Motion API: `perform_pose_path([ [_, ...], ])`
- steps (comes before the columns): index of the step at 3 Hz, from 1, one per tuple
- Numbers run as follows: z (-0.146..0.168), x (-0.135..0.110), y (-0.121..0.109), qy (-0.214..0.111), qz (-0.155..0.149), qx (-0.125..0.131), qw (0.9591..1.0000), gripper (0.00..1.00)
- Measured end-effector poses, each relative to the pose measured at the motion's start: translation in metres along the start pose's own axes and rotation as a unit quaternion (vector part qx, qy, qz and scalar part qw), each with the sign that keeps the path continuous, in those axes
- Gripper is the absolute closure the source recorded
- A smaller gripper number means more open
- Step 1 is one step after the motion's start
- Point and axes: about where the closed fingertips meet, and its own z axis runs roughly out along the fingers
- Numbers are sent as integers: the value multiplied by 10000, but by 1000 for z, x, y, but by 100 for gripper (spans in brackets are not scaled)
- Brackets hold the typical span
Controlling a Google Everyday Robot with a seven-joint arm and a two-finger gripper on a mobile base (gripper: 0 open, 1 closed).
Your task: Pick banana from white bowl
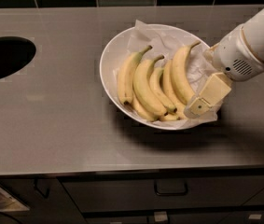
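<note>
The white bowl (104, 66) stands on the grey counter, lined with crumpled white paper, and holds several yellow bananas. The banana (180, 73) with the pale yellow-tan stem is the rightmost one, large and curved, its stem pointing up and to the right. My gripper (196, 107) reaches in from the right over the bowl's right rim. Its cream-coloured tip sits low beside the lower end of that banana. The white arm behind it hides part of the bowl's right side.
The other bananas (143, 83) lie side by side to the left of the rightmost one, two with darker stem tips. A dark oval opening (1, 57) is in the counter at the left. Dark tiles run along the back, and drawers (169, 190) sit below the front edge.
</note>
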Motion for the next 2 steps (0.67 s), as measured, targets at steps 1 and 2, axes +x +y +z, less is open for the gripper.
perform_pose_path([
  [1, -2, -9, 1, -114, 21, 196, 9997, 0],
  [2, -10, -21, 5, -55, 10, 465, 9989, 0],
])
